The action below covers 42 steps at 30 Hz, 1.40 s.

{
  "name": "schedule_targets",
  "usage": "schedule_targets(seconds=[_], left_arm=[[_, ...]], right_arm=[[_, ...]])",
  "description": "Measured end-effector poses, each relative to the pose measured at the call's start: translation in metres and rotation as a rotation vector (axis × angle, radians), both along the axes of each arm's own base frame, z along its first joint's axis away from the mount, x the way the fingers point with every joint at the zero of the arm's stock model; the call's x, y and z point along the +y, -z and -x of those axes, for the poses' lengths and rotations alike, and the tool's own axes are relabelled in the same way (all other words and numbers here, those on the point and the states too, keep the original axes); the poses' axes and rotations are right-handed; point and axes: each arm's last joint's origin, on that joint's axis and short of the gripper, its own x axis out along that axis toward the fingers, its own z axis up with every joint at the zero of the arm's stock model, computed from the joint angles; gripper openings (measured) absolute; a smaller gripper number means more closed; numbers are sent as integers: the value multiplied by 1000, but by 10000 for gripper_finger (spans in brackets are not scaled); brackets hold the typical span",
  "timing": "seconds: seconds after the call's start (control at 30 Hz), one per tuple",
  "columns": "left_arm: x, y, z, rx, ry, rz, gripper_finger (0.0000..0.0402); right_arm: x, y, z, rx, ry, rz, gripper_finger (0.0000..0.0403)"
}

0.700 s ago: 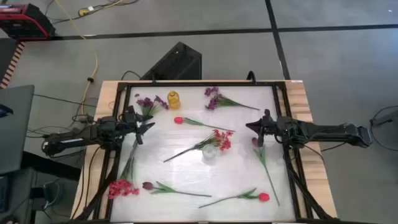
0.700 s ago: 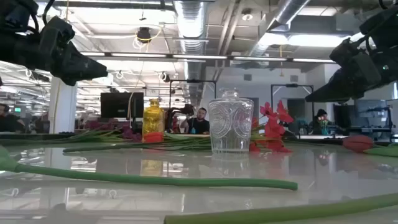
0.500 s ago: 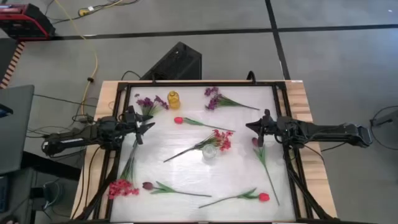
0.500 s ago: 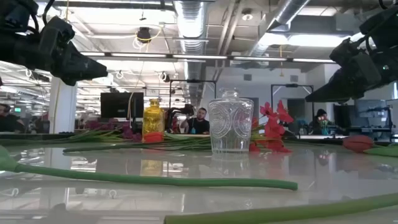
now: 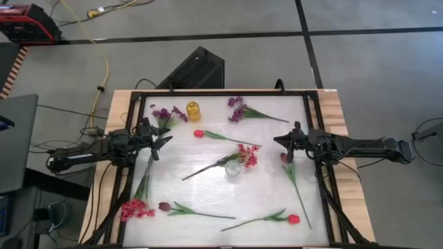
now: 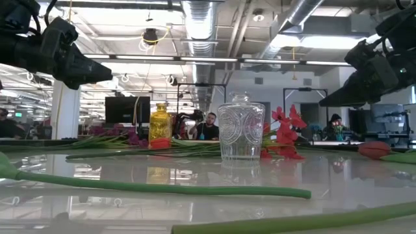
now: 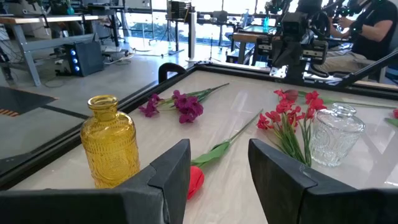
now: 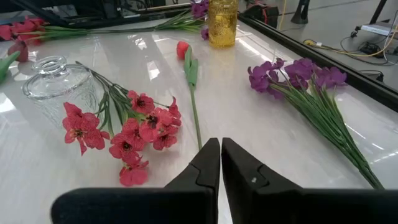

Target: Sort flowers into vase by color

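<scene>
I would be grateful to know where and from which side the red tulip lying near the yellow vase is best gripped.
Probably on the bare part of its thin stem, beyond the leaves toward the cut end, coming straight down from above. The red tulip lies flat on the table, its stem running away from the yellow vase, so jaws set across the stem should pinch it without crushing the bloom.

Both tools hover clear above the bench (image 5: 273, 190), the left tool (image 5: 156, 142) at one side edge with fingers apart, the right tool (image 5: 279, 140) at the other with fingers together. Open surface lies between them, broken at the centre by a clear glass vase (image 5: 234, 168) with a red spray (image 5: 243, 156) lying against it. A yellow vase (image 5: 193, 110) stands upright near the far edge, purple sprays (image 5: 167, 115) beside it. A red tulip (image 5: 201, 133) lies just ahead of the left tool. Stems scattered flat along the near edge leave bare strips between them.
</scene>
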Motion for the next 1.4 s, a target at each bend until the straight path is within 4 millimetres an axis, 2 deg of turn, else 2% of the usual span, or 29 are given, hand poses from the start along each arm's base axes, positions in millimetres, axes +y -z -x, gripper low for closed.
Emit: schedule_targets(seconds=[1.2,1.27,1.4], left_arm=[[0,0,0,-10,-1,6,151],[0,0,0,-42,0,90,151],[-1,0,0,-148,-1,372,151]], right_arm=[[0,0,0,0,0,0,44],[0,0,0,0,0,0,44],[0,-1,0,-11,0,2,44]])
